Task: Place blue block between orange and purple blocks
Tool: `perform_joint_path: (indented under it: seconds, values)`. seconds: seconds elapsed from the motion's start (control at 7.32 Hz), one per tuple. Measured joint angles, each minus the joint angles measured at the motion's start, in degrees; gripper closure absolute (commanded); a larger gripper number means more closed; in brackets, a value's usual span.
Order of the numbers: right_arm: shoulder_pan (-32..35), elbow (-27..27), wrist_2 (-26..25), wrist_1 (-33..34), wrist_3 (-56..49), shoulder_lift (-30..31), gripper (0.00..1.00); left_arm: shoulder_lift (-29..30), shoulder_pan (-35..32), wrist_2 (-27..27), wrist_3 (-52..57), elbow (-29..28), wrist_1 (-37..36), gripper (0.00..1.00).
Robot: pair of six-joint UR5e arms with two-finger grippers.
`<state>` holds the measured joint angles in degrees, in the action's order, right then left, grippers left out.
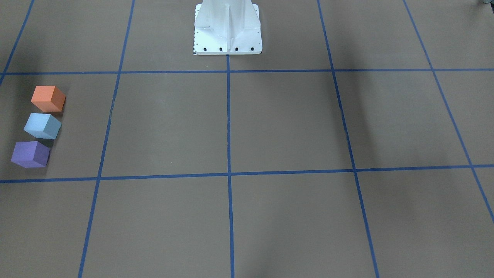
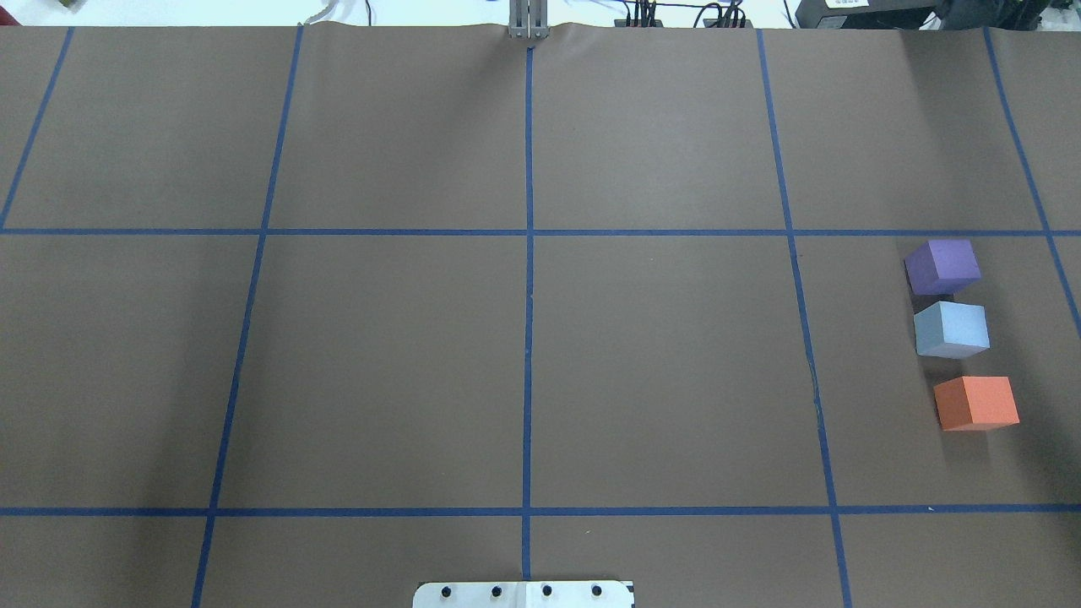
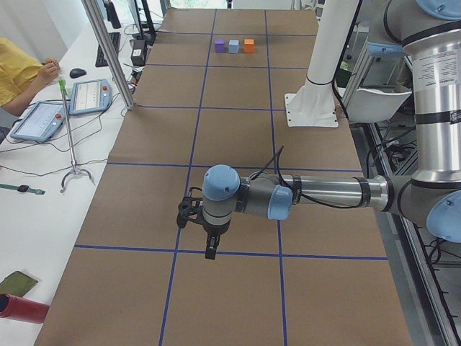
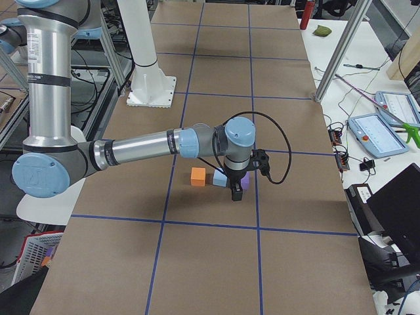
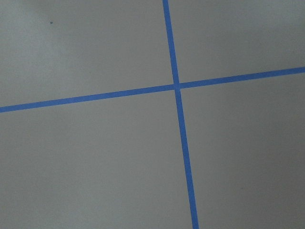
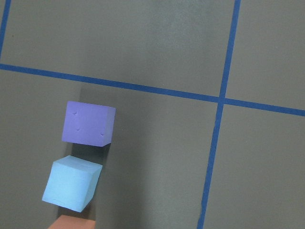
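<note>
Sitting in a short row on the brown counter (image 2: 380, 355), the three blocks lie well out to the robot's right of the white base (image 1: 227, 29), all inside one square of the blue tape (image 2: 529, 338) grid. The blue block (image 2: 952, 329) stands between the other two. The orange block (image 2: 975, 403) is on the side nearer the base and the purple block (image 2: 942, 266) on the side farther from it. All three rest flat on the counter, each turned a little, just beside one another with narrow gaps.

The right arm reaches out from the base side, and the right pincer (image 4: 236, 193) points down close by the purple block, hiding part of it in the right side view. Only that side view shows this pincer, so I cannot tell whether it is released or clenched. Its wrist camera looks down on the purple and blue blocks, with a sliver of orange at the lower edge.

The left pincer (image 3: 210, 251) hangs high over a tape line on the base's other side, well apart from the blocks. Whether it is released or clenched I cannot tell either.
</note>
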<state>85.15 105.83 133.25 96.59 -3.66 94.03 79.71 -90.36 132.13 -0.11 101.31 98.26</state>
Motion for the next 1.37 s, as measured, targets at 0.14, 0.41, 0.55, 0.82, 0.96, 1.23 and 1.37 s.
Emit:
perform_joint_path:
  seconds: [0.14, 0.41, 0.55, 0.82, 0.96, 1.23, 1.37]
  values:
    - [0.0, 0.0, 0.2, 0.0, -0.2, 0.5, 0.00, 0.0, 0.0, 0.0, 0.0, 0.2, 0.3, 0.00]
    - [0.0, 0.4, 1.6, -0.1, -0.4, 1.4, 0.00, -0.4, 0.1, 0.3, -0.7, 1.6, 1.7, 0.00]
    - [0.0, 0.3, 2.0, -0.2, -0.4, 1.3, 0.00, -0.4, 0.1, 0.5, -1.3, 2.1, 2.0, 0.00]
    - [0.0, 0.3, 2.1, -0.3, -0.4, 1.3, 0.00, 0.1, 0.8, 0.6, -1.8, 2.2, 2.1, 0.00]
    - [0.0, 0.2, 2.0, -0.5, -0.3, 1.5, 0.00, 0.3, 1.9, 0.6, -1.9, 2.0, 2.0, 0.00]
    - [0.1, 1.2, 1.6, -0.8, 0.3, 1.7, 0.00, 0.4, 2.7, 0.4, -1.7, -0.4, 2.3, 0.00]
    - [0.1, 2.2, 0.8, -0.8, 0.6, 1.6, 0.00, 0.5, 2.7, 0.5, -1.5, -1.0, 2.4, 0.00]
